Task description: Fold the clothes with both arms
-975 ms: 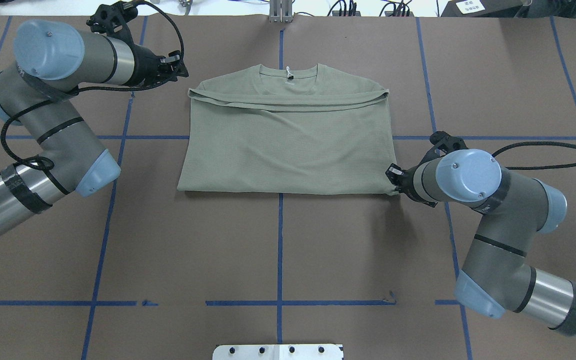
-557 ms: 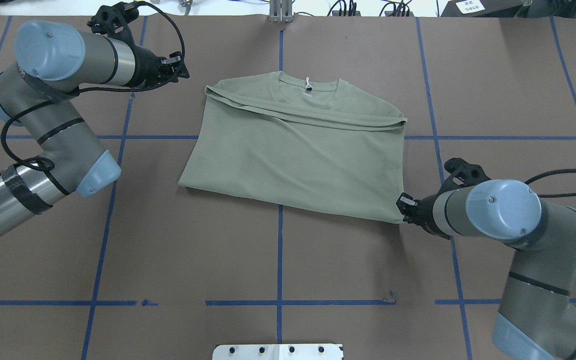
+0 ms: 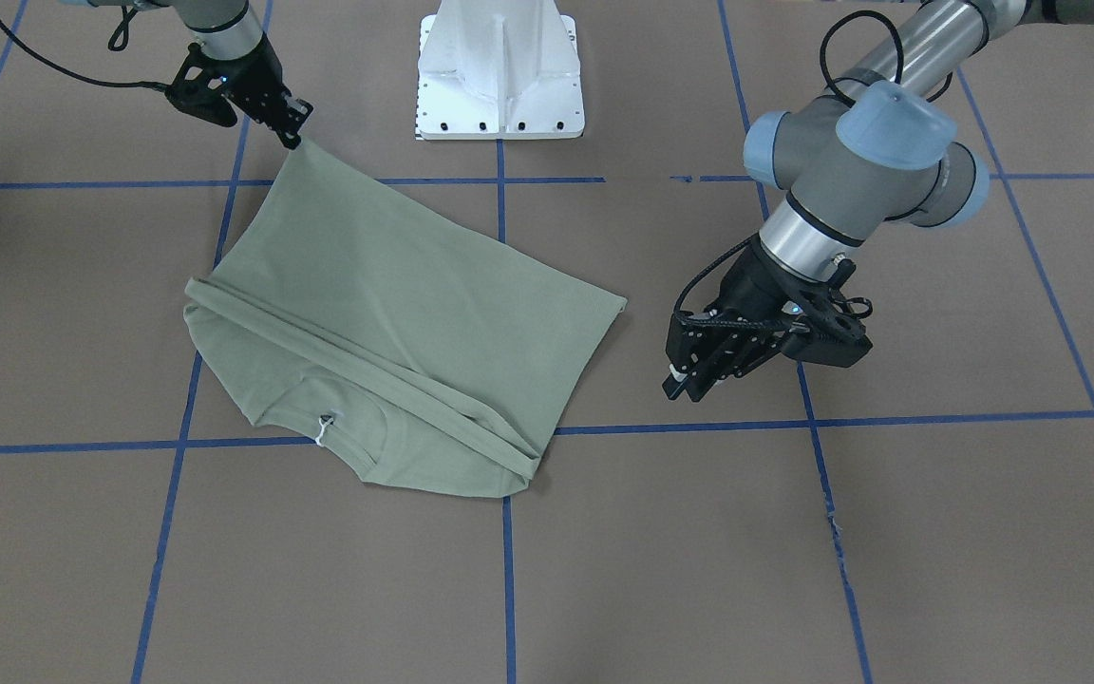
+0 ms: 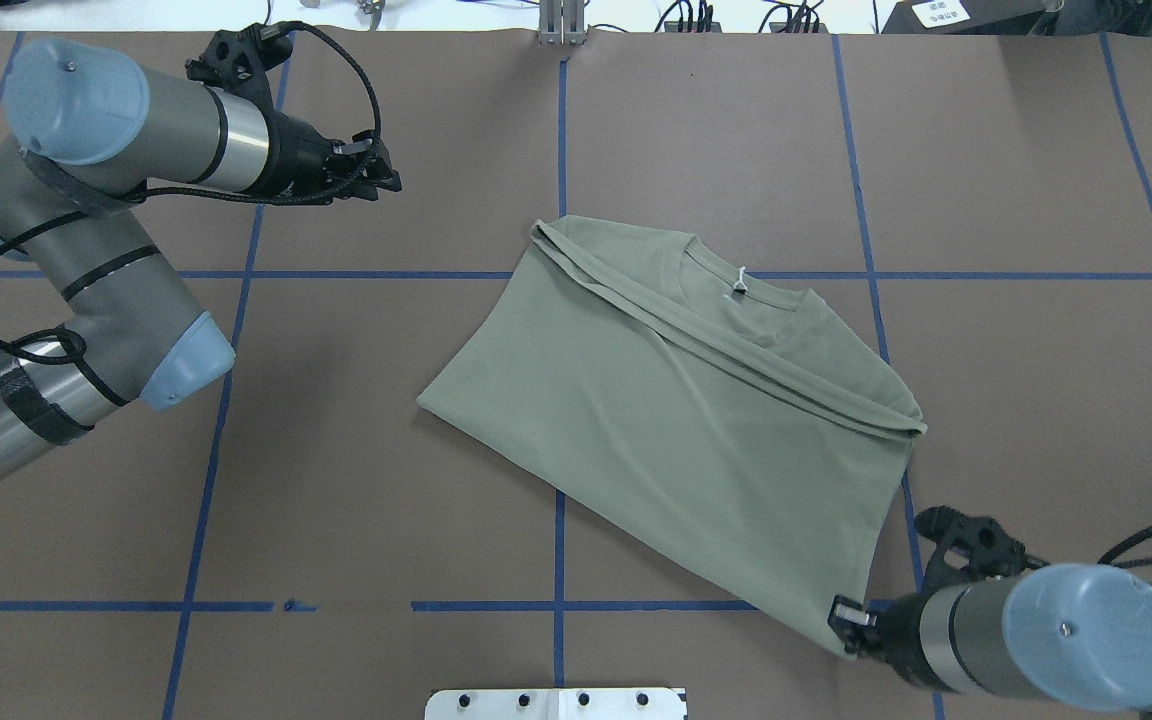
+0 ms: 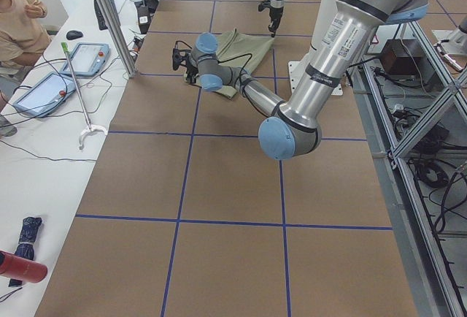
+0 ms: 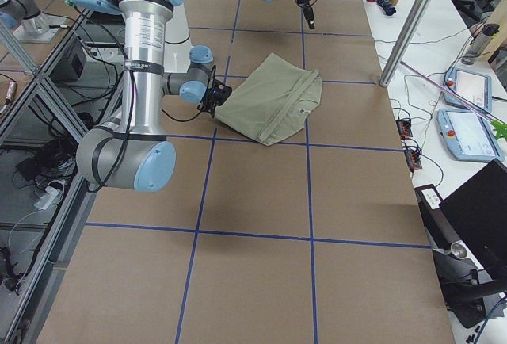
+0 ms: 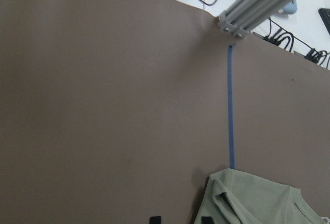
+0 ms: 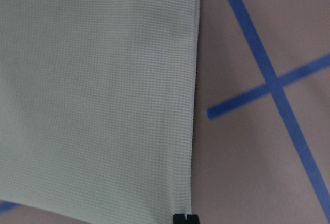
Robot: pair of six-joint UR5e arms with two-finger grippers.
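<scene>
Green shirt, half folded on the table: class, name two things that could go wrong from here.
1. The right gripper pinches only one corner of the shirt; a pull could slip it free or open the folded layers.
2. The left gripper hangs open, off the cloth, so the shirt, lying skewed to the blue tape lines, may twist or bunch.

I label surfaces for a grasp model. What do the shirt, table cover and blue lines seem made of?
The shirt: soft matte knit, probably cotton; the right wrist view shows a fine grid texture. The table cover: brown matte paper or card, it seems; flat, no shine. The blue lines: likely thin tape; crisp edges, cut ends.
</scene>
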